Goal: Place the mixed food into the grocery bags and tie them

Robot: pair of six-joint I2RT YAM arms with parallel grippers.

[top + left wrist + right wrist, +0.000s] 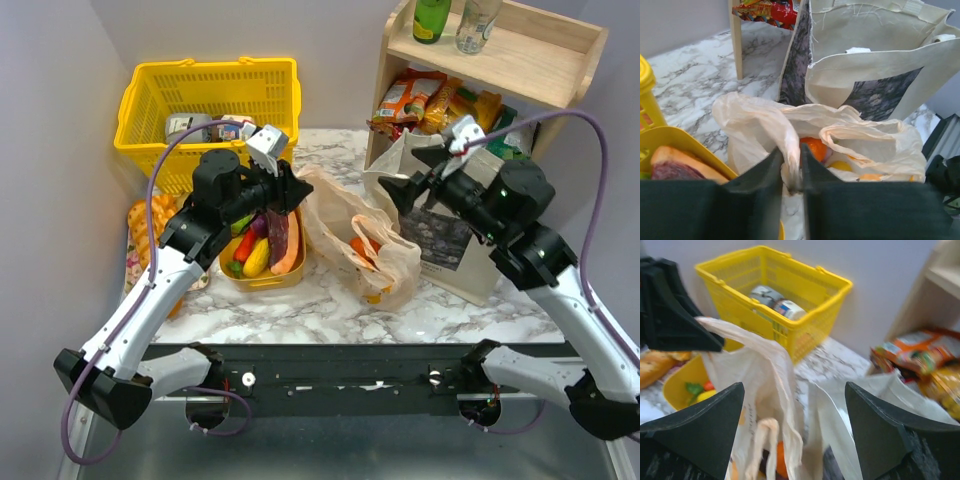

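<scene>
The peach plastic bag [362, 245] lies on the marble table with oranges and a lemon inside [814, 148]. My left gripper [791, 165] is shut on the bag's left rim and holds it up. My right gripper [795, 405] is open above the bag [767, 390], empty, between it and the canvas tote [450, 235]. The tote [875, 65] stands upright behind the plastic bag. A yellow tray [262, 278] left of the bag holds the red-brown slice, the eggplant and other small fruit.
A yellow shopping basket [205, 100] with cans stands at the back left. A wooden shelf [490, 60] with snack packets and bottles stands at the back right. Bread loaves [145, 235] lie at the left edge.
</scene>
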